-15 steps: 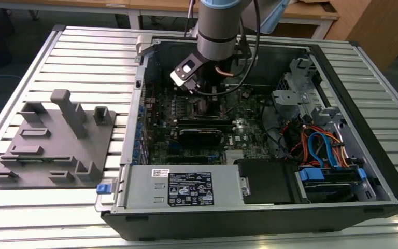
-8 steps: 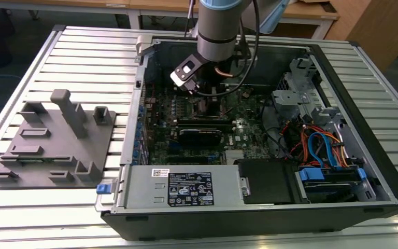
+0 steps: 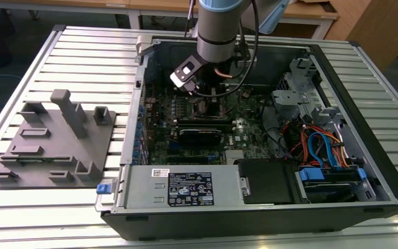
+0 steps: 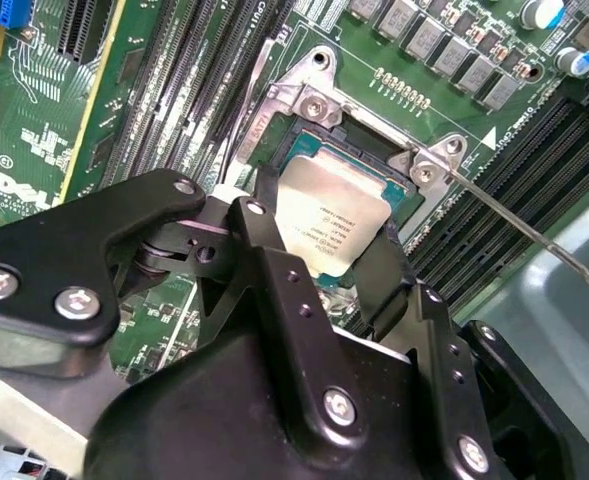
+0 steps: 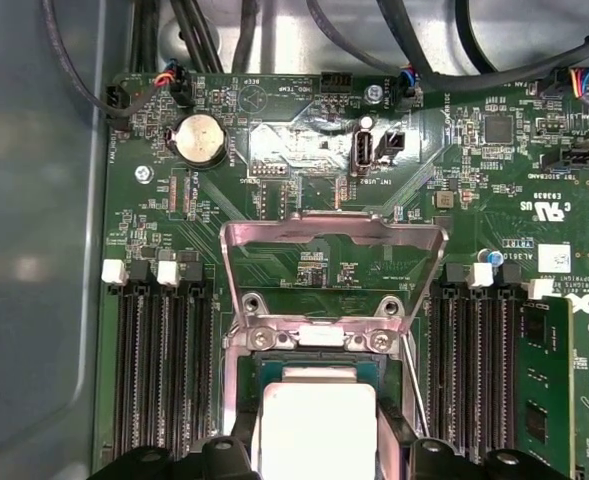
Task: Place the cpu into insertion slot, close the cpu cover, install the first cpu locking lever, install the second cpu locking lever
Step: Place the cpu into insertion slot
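Roughly step one: gripper (image 3: 208, 94), toward 12 o'clock of the board (image 3: 185, 150) in the exterior view, pinches cpu (image 4: 329, 215) at slot (image 4: 359, 130); seating unclear. Cover (image 5: 334, 232) stands open, levers (image 4: 534, 232) unlatched; three steps left.

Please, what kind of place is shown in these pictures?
Probably a robotics lab or workshop: an open computer case lies on a slatted metal table, a robot arm reaches into it, and wooden desks stand behind.
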Available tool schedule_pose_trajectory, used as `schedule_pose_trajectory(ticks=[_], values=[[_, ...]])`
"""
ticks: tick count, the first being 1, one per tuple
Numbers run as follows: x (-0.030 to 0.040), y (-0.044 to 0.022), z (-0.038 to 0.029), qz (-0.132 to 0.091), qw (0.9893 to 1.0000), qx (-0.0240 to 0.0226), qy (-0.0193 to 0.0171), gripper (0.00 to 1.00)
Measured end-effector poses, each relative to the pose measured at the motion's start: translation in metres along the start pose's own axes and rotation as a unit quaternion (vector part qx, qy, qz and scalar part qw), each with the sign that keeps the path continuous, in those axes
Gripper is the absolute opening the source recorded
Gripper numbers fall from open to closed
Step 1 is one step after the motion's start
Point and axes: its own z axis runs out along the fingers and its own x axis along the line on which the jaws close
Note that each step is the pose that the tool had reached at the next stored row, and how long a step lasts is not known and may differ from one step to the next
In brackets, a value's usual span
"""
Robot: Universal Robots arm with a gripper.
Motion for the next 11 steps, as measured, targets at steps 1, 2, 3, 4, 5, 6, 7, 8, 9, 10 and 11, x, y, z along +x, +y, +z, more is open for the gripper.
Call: schedule_pose_trajectory(ticks=[1, 2, 3, 4, 5, 6, 7, 8, 9, 10, 11], values=[[0.0000, 0.0000, 0.0002, 0.000, 1.0000, 0.0000, 0.0000, 0.54], [0.0001, 0.0000, 0.0003, 0.000, 1.0000, -0.0001, 0.0001, 0.54], [0.0001, 0.0001, 0.0005, 0.000, 1.0000, -0.0002, 0.0001, 0.54], [0.0001, 0.0000, 0.0005, 0.000, 1.0000, -0.0002, 0.0002, 0.54], [0.0001, 0.0000, 0.0005, 0.000, 1.0000, -0.0002, 0.0002, 0.54], [0.0001, 0.0000, 0.0005, 0.000, 1.0000, -0.0002, 0.0002, 0.54], [0.0001, 0.0000, 0.0005, 0.000, 1.0000, -0.0002, 0.0002, 0.54], [0.0001, 0.0000, 0.0005, 0.000, 1.0000, -0.0002, 0.0001, 0.54], [0.0001, 0.0001, 0.0005, 0.000, 1.0000, -0.0002, 0.0002, 0.54], [0.0001, 0.0001, 0.0005, 0.000, 1.0000, -0.0002, 0.0002, 0.54], [0.0001, 0.0001, 0.0006, 0.000, 1.0000, -0.0002, 0.0002, 0.54]])
